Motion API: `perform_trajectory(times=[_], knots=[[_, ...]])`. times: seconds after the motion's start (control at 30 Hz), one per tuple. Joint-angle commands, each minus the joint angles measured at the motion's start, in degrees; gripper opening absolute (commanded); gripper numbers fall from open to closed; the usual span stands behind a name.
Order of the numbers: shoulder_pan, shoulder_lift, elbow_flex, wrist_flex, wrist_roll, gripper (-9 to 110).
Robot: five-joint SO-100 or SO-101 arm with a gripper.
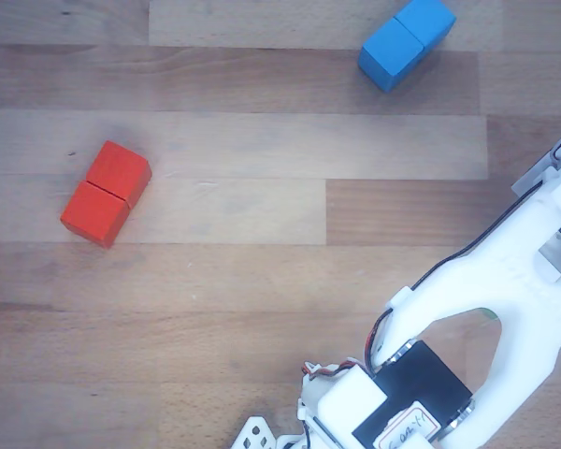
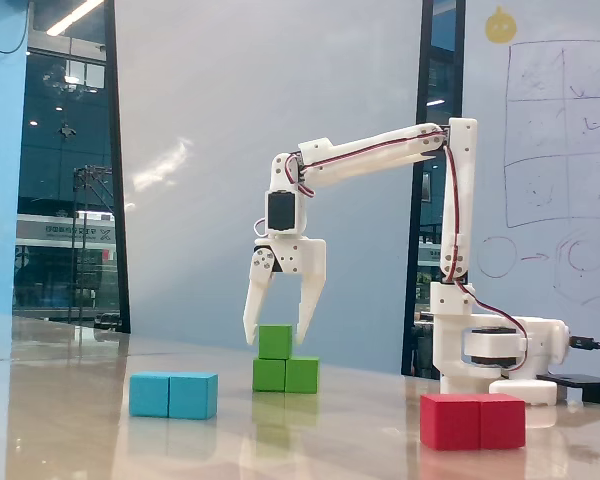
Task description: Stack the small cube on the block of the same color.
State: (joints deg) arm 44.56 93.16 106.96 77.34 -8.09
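Cube point(image 2: 275, 341) is sitting on the left half of the green block point(image 2: 286, 375) in the fixed view; fingers point(image 2: 276, 335) spread wide either side, not gripping; looks like the release step; next move is probably a straight lift off the tabletop point(image 2: 360, 440) without nudging it.

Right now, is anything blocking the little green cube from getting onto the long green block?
Nothing visible does. In the fixed view the small cube already sits on the green block, with the open jaws of the gripper straddling it.
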Motion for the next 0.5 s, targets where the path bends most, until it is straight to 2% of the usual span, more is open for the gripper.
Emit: perform_trajectory(times=[0.0,0.27,0.47], knots=[[0.2,1.4,-1.8,0.7,-0.7,24],[-0.8,2.1,-2.5,0.7,-1.0,25],[-6.3,4.1,-2.5,0.7,-0.9,25]])
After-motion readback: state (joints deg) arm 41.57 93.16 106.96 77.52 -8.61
